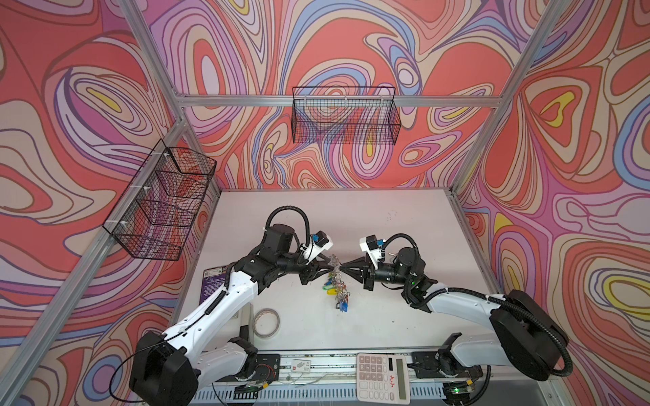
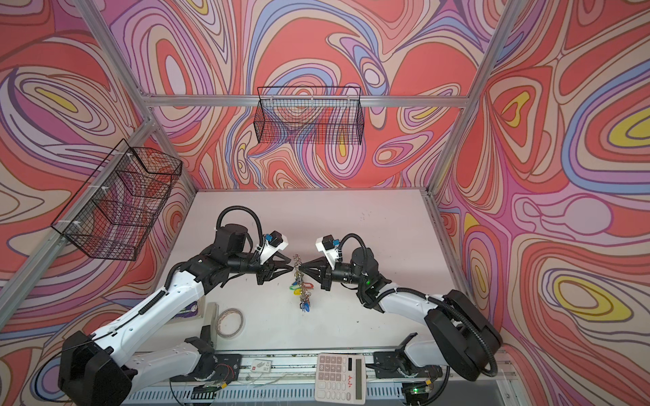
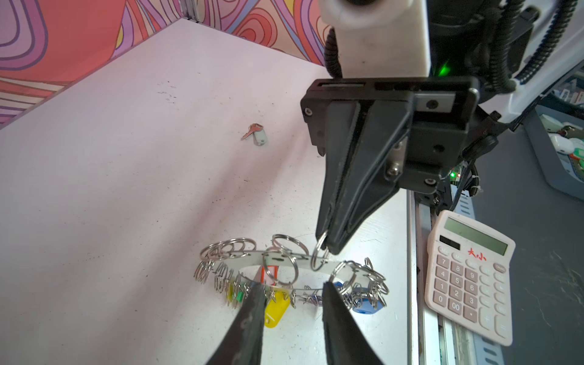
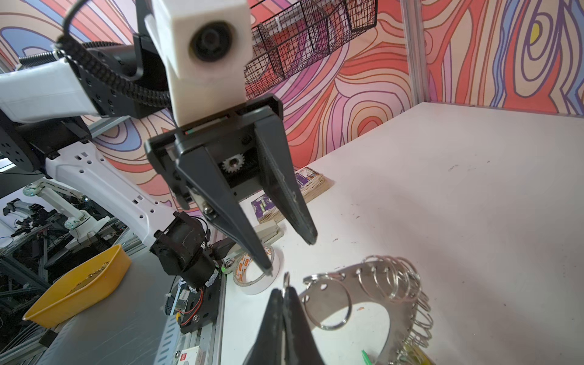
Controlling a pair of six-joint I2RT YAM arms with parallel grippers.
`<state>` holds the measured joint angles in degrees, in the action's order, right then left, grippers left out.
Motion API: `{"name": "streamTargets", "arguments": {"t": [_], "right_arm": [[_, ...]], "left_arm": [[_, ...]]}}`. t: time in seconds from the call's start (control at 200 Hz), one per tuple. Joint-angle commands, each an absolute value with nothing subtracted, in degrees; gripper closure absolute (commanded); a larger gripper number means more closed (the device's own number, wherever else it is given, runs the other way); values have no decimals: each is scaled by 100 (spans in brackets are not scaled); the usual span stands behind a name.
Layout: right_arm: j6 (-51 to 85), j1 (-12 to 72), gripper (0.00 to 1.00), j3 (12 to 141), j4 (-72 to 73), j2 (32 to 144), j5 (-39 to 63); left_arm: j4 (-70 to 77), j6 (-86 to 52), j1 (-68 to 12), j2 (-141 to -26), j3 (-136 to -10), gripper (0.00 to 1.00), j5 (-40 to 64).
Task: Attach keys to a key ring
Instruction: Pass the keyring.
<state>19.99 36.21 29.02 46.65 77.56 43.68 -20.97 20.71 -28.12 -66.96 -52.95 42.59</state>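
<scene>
Key ring is steadied for threading by right pincer, clamped on a split ring at 3 o'clock; left pincer is found part-open, empty, at 9 o'clock.

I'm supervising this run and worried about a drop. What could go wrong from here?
1. The right gripper pinches only one thin split ring, so the loaded key ring may slip or swing.
2. The open left gripper sits at the fringed rim and may snag neighbouring rings.
3. A loose key lies apart on the table, unattached.
</scene>
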Motion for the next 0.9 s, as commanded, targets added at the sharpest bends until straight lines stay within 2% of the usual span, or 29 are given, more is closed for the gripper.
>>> {"name": "streamTargets", "arguments": {"t": [0.0,0.29,0.491,0.896], "right_arm": [[1901,3647,100,3036,4875,7785,4325],[1818,3702,100,3085,4737,7781,4316],[1802,3727,100,3076,4703,7769,4307],[1749,3757,100,3067,4641,7754,4296]], "left_arm": [[-3312,3296,-2797,-6884,-5789,62,4350],[-4178,4408,-2817,-7228,-6450,60,4779],[-4545,4780,-3002,-7655,-6832,60,4498],[-4669,4993,-3146,-8098,-7235,70,4204]]}}
